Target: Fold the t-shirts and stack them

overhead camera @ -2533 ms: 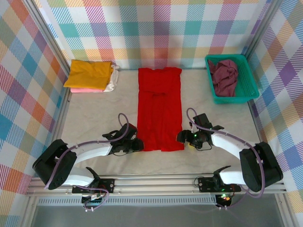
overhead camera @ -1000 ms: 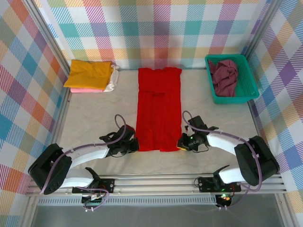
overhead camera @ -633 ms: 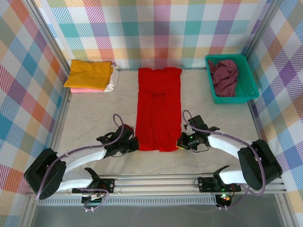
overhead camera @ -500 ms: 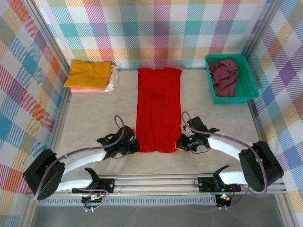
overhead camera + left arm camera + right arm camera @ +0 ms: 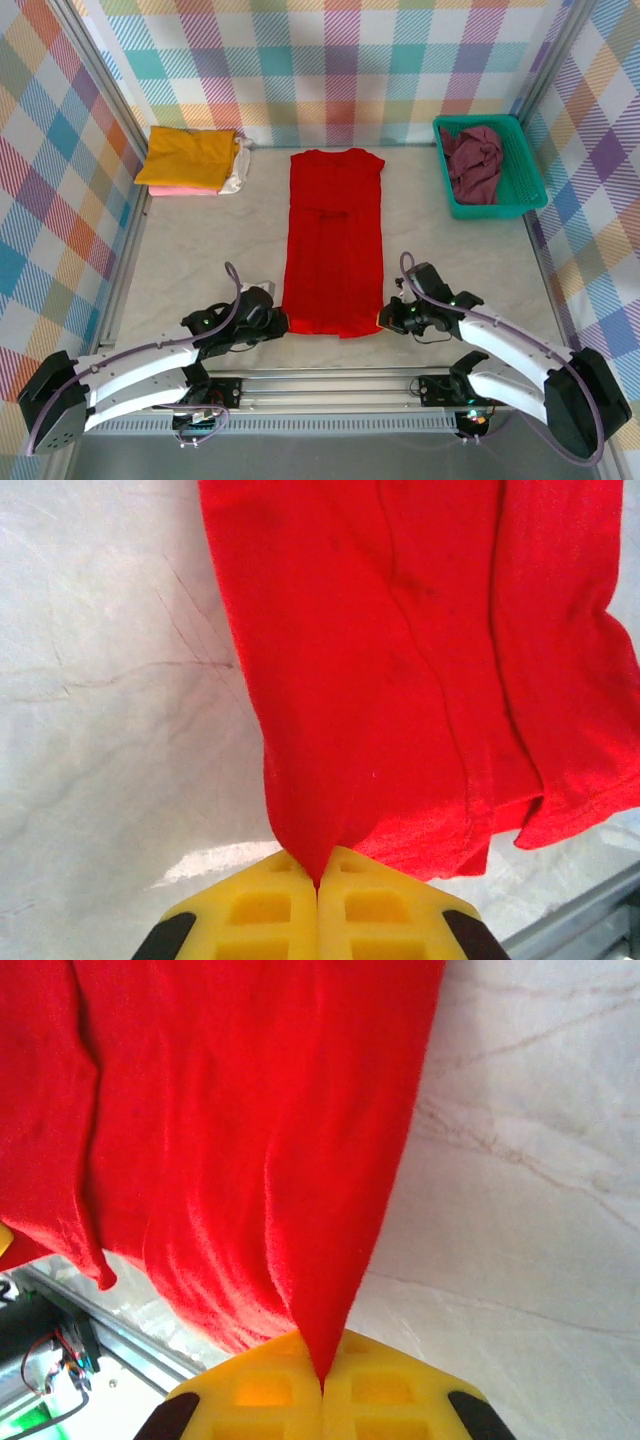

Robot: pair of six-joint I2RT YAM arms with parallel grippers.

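Note:
A bright red t-shirt (image 5: 333, 240) lies as a long folded strip down the middle of the table, collar end far, hem near. My left gripper (image 5: 277, 322) is shut on the hem's near left corner (image 5: 315, 865), pinched between yellow pads. My right gripper (image 5: 384, 318) is shut on the near right corner (image 5: 320, 1360). The hem hangs lifted off the table between them. A mustard yellow t-shirt (image 5: 188, 157) tops a folded stack over pink (image 5: 180, 190) and white (image 5: 236, 178) at the far left. A dark maroon t-shirt (image 5: 474, 160) lies crumpled in the basket.
A teal mesh basket (image 5: 522, 180) stands at the far right. Plaid walls close in the left, back and right sides. A metal rail (image 5: 330, 388) runs along the near edge by the arm bases.
Both grippers drew back toward the near edge with the red shirt's hem corners, dragging the whole shirt nearer and lifting the hem. The right gripper finished shutting on its corner.

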